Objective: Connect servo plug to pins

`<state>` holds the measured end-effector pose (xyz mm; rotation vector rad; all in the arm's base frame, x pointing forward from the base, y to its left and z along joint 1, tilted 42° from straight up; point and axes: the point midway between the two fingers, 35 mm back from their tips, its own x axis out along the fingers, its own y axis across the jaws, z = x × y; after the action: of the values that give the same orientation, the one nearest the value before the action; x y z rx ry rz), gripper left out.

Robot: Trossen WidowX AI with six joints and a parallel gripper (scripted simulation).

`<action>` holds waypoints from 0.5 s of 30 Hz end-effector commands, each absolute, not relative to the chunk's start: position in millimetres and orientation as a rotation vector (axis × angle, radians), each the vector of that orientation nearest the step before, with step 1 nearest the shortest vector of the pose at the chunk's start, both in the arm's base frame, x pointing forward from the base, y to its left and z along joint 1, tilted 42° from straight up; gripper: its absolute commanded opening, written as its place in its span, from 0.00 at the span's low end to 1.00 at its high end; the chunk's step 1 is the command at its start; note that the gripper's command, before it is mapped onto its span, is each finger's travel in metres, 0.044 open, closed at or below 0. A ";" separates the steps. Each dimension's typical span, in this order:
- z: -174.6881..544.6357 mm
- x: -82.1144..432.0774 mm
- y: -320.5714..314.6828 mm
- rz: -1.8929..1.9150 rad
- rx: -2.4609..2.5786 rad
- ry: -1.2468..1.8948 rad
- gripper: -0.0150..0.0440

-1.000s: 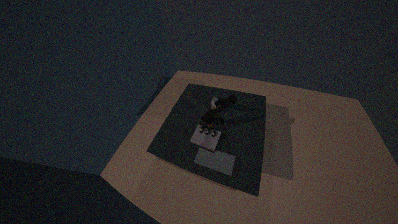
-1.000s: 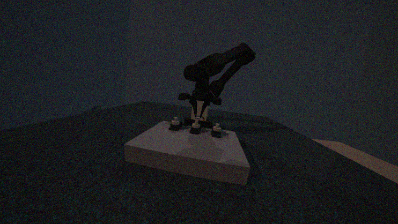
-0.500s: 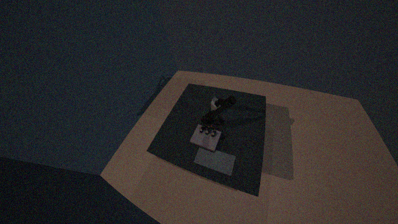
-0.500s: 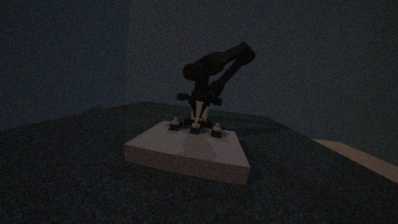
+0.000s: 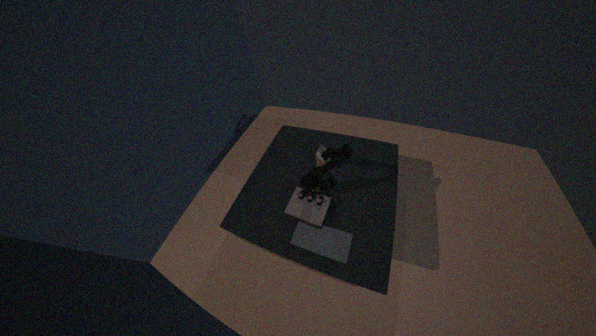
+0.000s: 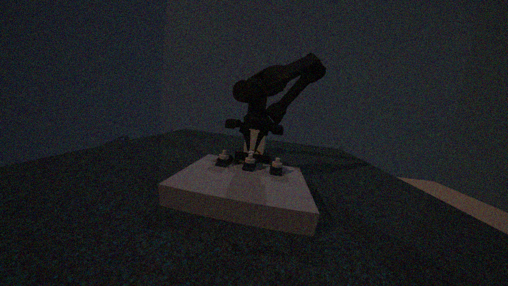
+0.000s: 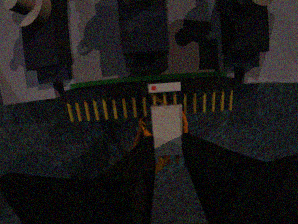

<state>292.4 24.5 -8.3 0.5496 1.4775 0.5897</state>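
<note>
The white plug (image 7: 167,124) is between the fingertips of my gripper (image 7: 167,140) (image 6: 252,152), which is shut on it. Its front end lies at the near ends of the metal pins (image 7: 123,107), in line with the white band (image 7: 171,87). The band's red dot (image 7: 153,88) is at its left end. Parts of the pins show between band and plug; whether they enter the holes cannot be told. Orange wire (image 7: 145,127) shows beside the plug; which hole it belongs to is hidden. The pale holder (image 5: 305,213) (image 6: 245,198) lies beyond the row.
Three dark servo-like blocks with pale round tops, such as the middle one (image 6: 250,163), stand on the holder close to the fingers. A pale upright piece (image 5: 320,155) stands behind the gripper. A light rectangle (image 5: 321,243) lies on the dark mat (image 5: 260,200), on the wooden table (image 5: 500,200).
</note>
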 end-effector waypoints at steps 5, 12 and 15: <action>-6.6 299.5 24.6 0.590 0.556 1.474 0.25; -5.8 303.8 24.7 0.591 0.556 1.473 0.25; -5.2 305.2 24.8 0.591 0.556 1.473 0.25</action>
<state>299.3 24.8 -7.6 0.5548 1.4865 0.5888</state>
